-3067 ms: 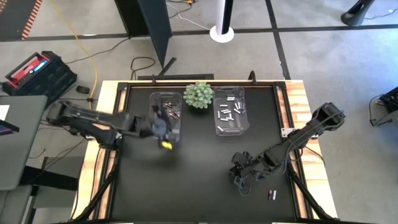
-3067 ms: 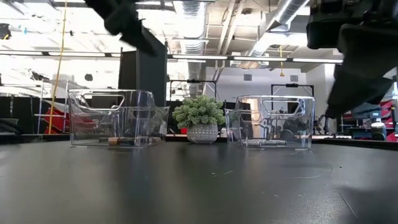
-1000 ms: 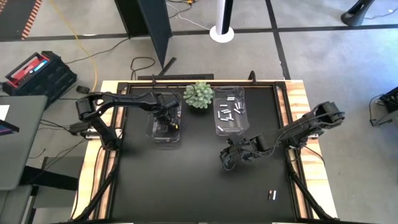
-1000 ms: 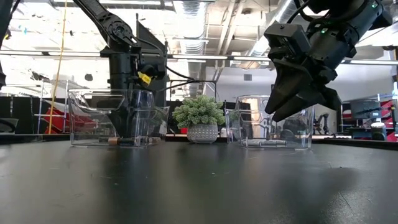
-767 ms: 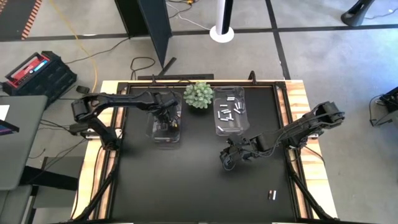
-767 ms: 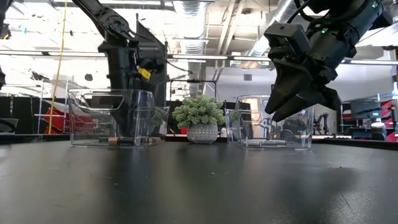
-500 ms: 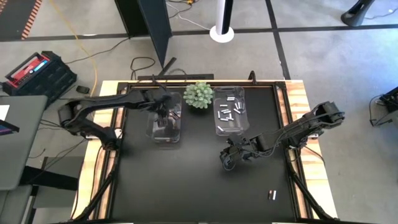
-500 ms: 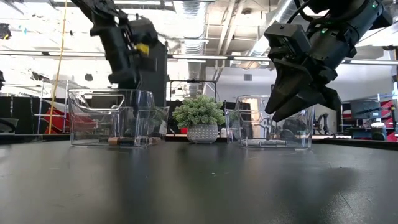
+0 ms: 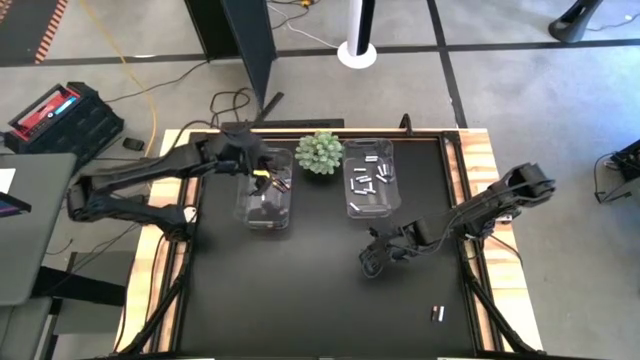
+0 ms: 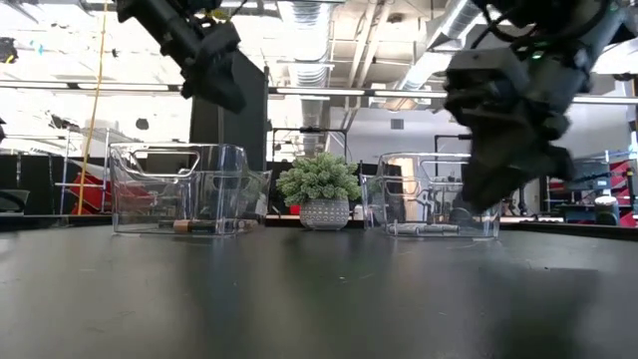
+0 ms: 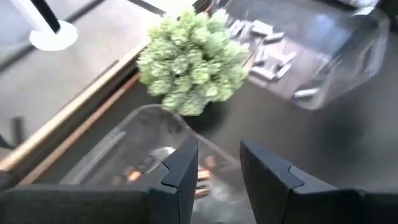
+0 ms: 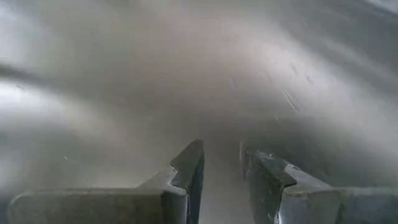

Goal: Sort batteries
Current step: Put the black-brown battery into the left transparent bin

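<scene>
Change, left arm: half a second earlier the left gripper (image 9: pixel 262 172) hung low over the middle of the left bin (image 9: pixel 267 187); it now sits higher, over the bin's far half, and in the low view it has risen clear above the bin's rim.
Change, right arm: the right gripper (image 9: pixel 372 262) has shifted slightly toward the near edge of the table (image 9: pixel 300 300) and, in the low view, has swung to the right, in front of the right bin (image 9: pixel 371 178).
Left arm pose: stretched from the table's left side across to the left bin, wrist angled down toward it.
Left gripper state: fingers (image 11: pixel 183 171) apart with a narrow gap, nothing between them.
Right arm pose: reaches from the right edge low across the mat, gripper near the table's middle, well short of the right bin.
Right gripper state: fingers (image 12: pixel 188 171) apart by a narrow gap, nothing seen between them; bare table beyond.
Batteries: dark batteries (image 9: pixel 278 183) lie in the left bin; pale batteries (image 9: pixel 365 182) lie in the right bin; two batteries lie loose side by side on the mat near the right front corner.
Plant: the green plant (image 9: pixel 319 152) stands between the two bins.
</scene>
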